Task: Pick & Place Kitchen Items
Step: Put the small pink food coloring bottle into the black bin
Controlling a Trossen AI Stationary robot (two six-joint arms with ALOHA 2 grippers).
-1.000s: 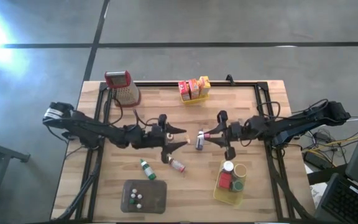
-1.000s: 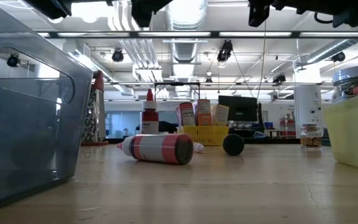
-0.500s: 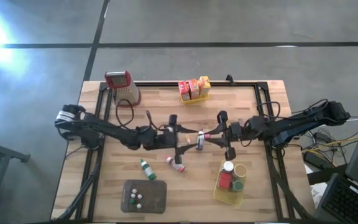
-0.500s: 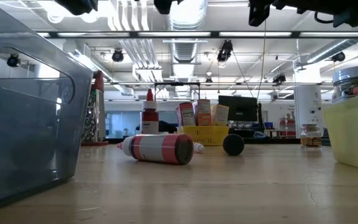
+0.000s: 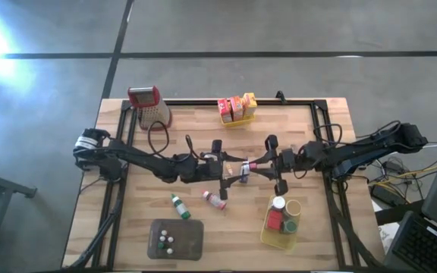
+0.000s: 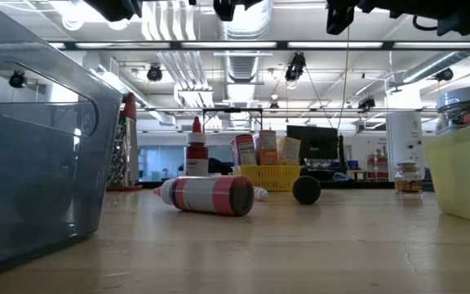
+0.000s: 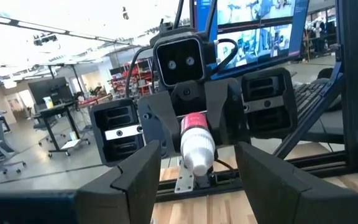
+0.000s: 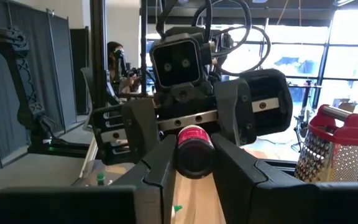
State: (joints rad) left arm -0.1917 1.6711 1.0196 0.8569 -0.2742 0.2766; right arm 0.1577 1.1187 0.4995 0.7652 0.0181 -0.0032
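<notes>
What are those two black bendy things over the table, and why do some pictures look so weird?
Those are two robot arms, each ending in a two-finger pincer called a gripper. One picture looks straight down from above. One sits at table height. Two come from tiny cameras on the robot's wrists, so each arm sees the other one facing it.

The right gripper is pinching a small bottle with a red band. The left gripper is open, with its fingers on either side of that bottle's white end, as if to take it.

On the wooden table are a metal grater, a yellow basket of little boxes, another yellow basket with jars, a grey tray holding tiny bottles, a green-capped bottle and a red-banded bottle lying down.
</notes>
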